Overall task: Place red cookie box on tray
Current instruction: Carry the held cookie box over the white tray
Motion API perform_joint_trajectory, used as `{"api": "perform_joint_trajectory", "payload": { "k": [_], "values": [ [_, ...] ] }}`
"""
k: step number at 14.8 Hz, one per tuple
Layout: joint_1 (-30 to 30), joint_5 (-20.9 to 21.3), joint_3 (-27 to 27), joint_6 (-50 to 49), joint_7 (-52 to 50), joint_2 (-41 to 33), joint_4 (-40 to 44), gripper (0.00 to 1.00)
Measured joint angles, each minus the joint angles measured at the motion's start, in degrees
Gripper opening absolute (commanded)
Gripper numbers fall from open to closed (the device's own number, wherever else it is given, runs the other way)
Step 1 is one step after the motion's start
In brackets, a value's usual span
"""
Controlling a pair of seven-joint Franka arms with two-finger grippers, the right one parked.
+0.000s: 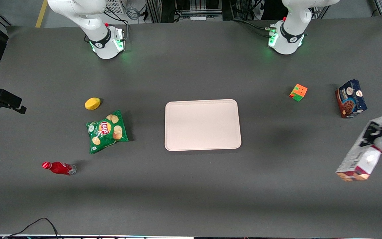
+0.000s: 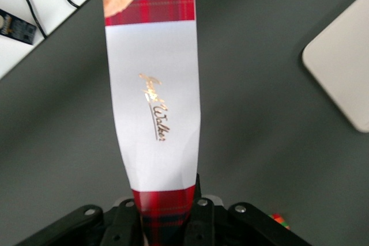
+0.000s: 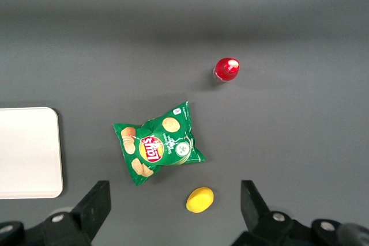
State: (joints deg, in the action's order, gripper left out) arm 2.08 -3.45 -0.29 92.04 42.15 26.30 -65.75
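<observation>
My left gripper [image 1: 378, 141] is shut on one end of the red cookie box [image 1: 360, 156] and holds it lifted above the table at the working arm's end. In the left wrist view the long red plaid box [image 2: 154, 102] with its white label panel sticks out from between the fingers [image 2: 199, 217]. The pale pink tray [image 1: 203, 124] lies flat and bare at the table's middle; one rounded corner of it shows in the left wrist view [image 2: 340, 67].
A dark-blue cookie box [image 1: 350, 98] and a colour cube [image 1: 298, 92] stand farther from the front camera than my gripper. Toward the parked arm's end lie a green chip bag [image 1: 107, 131], a yellow lemon [image 1: 92, 103] and a red bottle [image 1: 59, 168].
</observation>
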Motion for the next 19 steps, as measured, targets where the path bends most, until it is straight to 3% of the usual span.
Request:
{"api": "perform_joint_trajectory", "payload": {
  "k": [6,11,16,19],
  "values": [
    [-0.3,2.8,-15.8,-0.4,-41.0,-0.4,-3.5,0.12],
    [-0.7,10.1,-30.7,2.1,-71.2,-0.7,-8.9,0.12],
    [-1.1,11.6,-37.7,14.2,-84.1,-2.0,-21.6,0.12],
    [-1.2,16.2,-39.0,23.9,-87.8,-3.9,-32.5,0.13]
  ]
}}
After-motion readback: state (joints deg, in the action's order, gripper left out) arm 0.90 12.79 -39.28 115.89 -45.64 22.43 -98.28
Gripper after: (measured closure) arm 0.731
